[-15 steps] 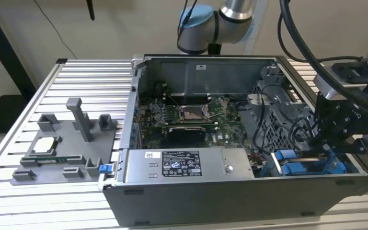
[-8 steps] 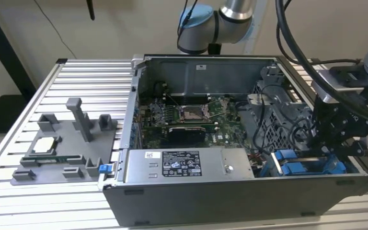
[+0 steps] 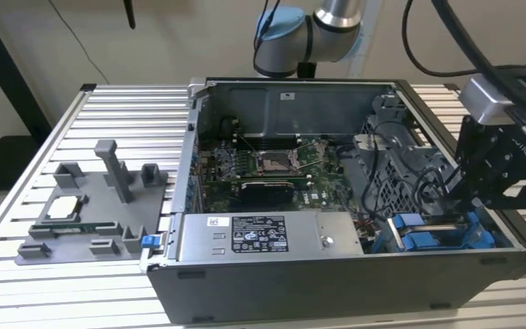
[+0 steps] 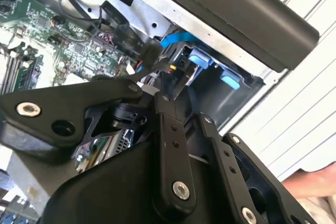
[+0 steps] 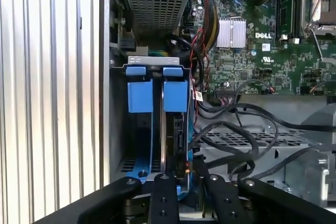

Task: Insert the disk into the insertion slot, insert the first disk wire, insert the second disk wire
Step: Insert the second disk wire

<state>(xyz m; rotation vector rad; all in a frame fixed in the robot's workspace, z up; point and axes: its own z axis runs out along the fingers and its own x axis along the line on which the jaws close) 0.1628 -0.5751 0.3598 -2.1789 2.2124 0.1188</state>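
Grey insertion slot point(image 5: 116, 129), bright blue rails point(image 5: 140, 90)

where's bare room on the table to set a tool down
Bare slats of the table at the exterior view's left, beyond the grey fixture, and before the case. Crowded: the insertion slot, with cables and the gripper.

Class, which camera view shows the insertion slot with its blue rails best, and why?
The first wrist view: it looks straight along the insertion slot, blue rails and grey walls plain. The exterior view shows the insertion slot in the computer case's corner, in front of the tool. The second wrist view catches its blue tabs past the tool.
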